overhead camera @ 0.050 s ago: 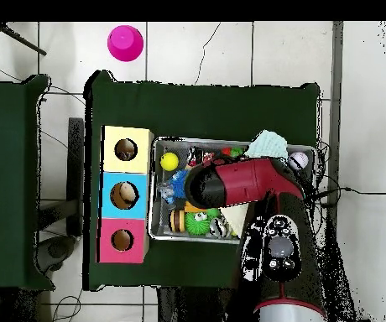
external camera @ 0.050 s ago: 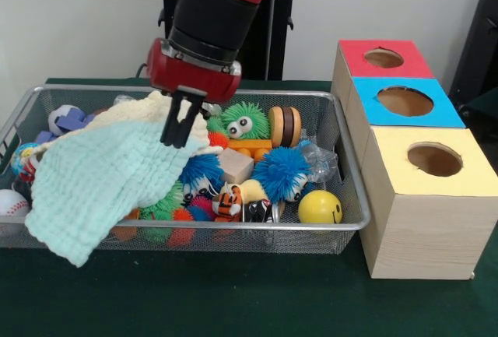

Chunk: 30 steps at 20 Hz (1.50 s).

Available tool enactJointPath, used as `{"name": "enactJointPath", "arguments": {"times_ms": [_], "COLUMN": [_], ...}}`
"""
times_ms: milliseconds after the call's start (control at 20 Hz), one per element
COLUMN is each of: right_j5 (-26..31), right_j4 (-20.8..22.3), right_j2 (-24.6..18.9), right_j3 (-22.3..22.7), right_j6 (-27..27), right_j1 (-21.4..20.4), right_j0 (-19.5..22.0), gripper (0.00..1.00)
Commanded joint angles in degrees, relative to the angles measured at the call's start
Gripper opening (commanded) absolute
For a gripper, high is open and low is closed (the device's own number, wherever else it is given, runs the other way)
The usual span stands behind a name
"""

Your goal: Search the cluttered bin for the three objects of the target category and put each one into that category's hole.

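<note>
Cloth point(external camera @ 0.050 s ago: 101, 189) draped over bin's point(external camera @ 0.050 s ago: 354, 197) near-left rim, pinched in our gripper's point(external camera @ 0.050 s ago: 178, 128) closed jaws; search barely begun.

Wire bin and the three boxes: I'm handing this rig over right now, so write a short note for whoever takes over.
Gripper: above the wire bin, fingers close together at the pale green cloth; whether it grips the cloth cannot be told.
Bin: the cloth covers the left part and hangs over the front rim. Still showing are the yellow smiley ball, blue fuzzy ball, green fuzzy toy with eyes, wooden block and baseball.
Boxes: red box, blue box and yellow box stand beside the bin.
Done: no placement can be confirmed.
Left: find the three targets.
</note>
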<state>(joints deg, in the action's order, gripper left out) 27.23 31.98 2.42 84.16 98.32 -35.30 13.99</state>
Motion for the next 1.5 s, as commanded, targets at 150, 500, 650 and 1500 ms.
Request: {"name": "enactJointPath", "arguments": {"times_ms": [150, 500, 650, 1500], "right_j5": [3.9, 0.5, -0.1, 3.9], "right_j4": [5.6, 7.2, 6.0, -4.7], "right_j2": [-8.3, -12.9, -14.0, -18.0], "right_j3": [5.8, 7.6, 8.9, 13.4], "right_j6": [-16.9, -14.8, -10.6, -1.4], "right_j1": [0.4, 3.4, 4.8, 9.0], "right_j0": [9.5, 16.7, 18.9, 25.0], "gripper": [0.0, 0.0, 0.0, 0.0]}}
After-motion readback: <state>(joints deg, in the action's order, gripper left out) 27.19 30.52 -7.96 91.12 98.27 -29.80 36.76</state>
